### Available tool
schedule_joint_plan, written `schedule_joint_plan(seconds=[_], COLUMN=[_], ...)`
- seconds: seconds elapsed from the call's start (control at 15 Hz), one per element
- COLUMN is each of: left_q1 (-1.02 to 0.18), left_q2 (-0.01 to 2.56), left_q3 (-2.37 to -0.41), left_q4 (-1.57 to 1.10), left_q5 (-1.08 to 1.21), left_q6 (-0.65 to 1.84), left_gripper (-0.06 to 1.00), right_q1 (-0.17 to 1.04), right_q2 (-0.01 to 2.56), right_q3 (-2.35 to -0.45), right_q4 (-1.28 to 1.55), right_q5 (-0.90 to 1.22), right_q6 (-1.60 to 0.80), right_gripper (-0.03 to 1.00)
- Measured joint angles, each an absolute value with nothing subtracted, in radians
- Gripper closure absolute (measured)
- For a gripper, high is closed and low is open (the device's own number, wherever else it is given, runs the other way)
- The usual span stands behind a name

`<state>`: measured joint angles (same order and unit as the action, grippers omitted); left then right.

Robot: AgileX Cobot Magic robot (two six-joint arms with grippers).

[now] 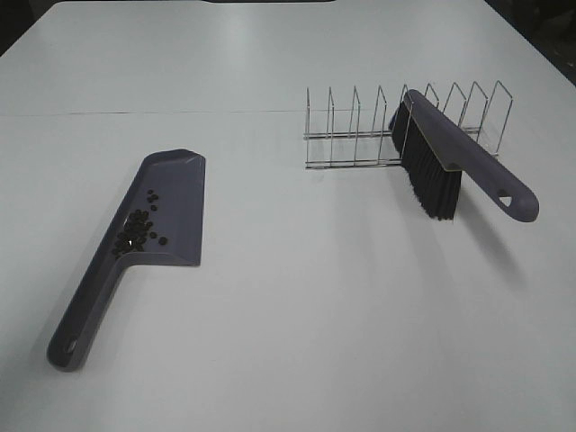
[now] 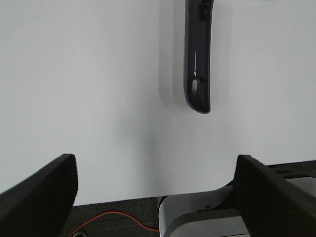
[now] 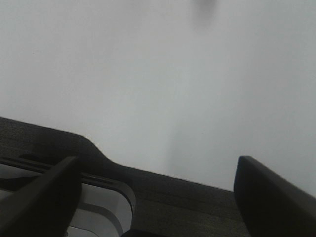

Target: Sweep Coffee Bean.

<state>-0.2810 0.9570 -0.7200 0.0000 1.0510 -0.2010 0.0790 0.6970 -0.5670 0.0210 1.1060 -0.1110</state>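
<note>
The coffee beans [image 1: 138,229] lie in a loose cluster inside a purple-grey dustpan [image 1: 175,193] flat on the white table at the left. The dustpan's handle [image 1: 85,310] points toward the front; its end with a hang hole also shows in the left wrist view [image 2: 197,74]. A purple brush [image 1: 450,153] with black bristles [image 1: 432,184] leans in a wire rack [image 1: 360,135] at the right. No gripper shows in the exterior high view. My left gripper [image 2: 155,197] is open and empty above the table's front edge. My right gripper [image 3: 155,197] is open and empty.
The white table [image 1: 297,315] fills the exterior view. The left wrist view shows the table's front edge, an orange cable [image 2: 113,217] and a white robot base [image 2: 207,217] below it. The right wrist view shows the table edge and a dark base part [image 3: 98,187].
</note>
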Motion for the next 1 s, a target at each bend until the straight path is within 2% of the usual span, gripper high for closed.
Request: schedule_joint_plan(seconds=[0.27, 0.47, 0.87, 1.0], left_q1=[-0.281, -0.281, -0.281, -0.281], left_q2=[0.754, 0.581, 0.269, 0.080], left_q3=[-0.603, -0.531, -0.525, -0.525], left_q4=[0.000, 0.000, 0.000, 0.000], left_q5=[1.050, 1.067, 1.077, 1.077], left_q6=[-0.201, -0.199, -0.185, -0.151], left_gripper=[0.18, 0.18, 0.18, 0.18], right_q1=[0.079, 0.079, 0.079, 0.079], right_q2=[0.500, 0.364, 0.193, 0.138], right_q3=[-0.470, -0.464, -0.463, -0.463], right_q4=[0.064, 0.073, 0.076, 0.078], right_q5=[1.112, 1.111, 1.111, 1.111], right_q6=[-0.111, -0.111, -0.111, -0.111], right_gripper=[0.20, 0.20, 0.20, 0.20])
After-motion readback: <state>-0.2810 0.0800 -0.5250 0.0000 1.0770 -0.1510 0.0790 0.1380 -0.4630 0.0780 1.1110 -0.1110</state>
